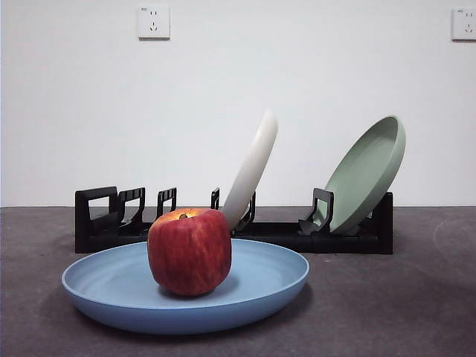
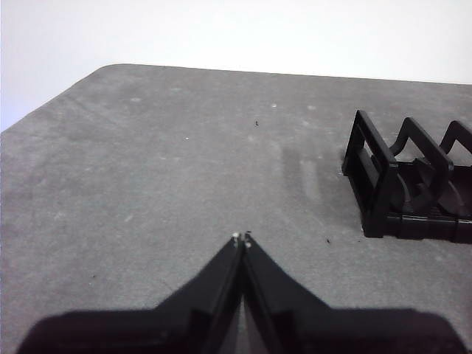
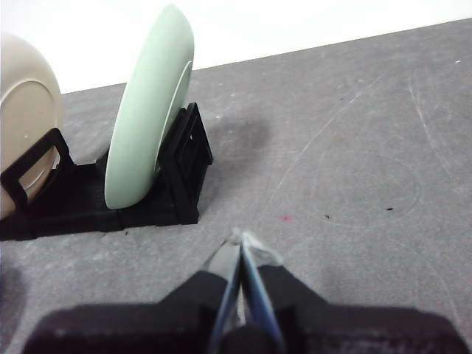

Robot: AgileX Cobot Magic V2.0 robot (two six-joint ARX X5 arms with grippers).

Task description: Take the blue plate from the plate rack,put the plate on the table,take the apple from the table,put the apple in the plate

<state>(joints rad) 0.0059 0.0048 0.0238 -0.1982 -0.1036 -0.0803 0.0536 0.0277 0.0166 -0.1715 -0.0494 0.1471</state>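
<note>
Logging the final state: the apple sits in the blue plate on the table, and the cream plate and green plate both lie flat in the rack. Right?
One slip: the cream plate and green plate stand tilted on edge in the rack, as the front view shows. The apple does sit in the blue plate.

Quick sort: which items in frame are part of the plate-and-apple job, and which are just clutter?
Job items:
- blue plate, flat on the table
- apple, sitting in it
- plate rack

Bystanders:
- cream-white plate, tilted in the rack
- sage-green plate, tilted in the rack
- wall sockets
</note>
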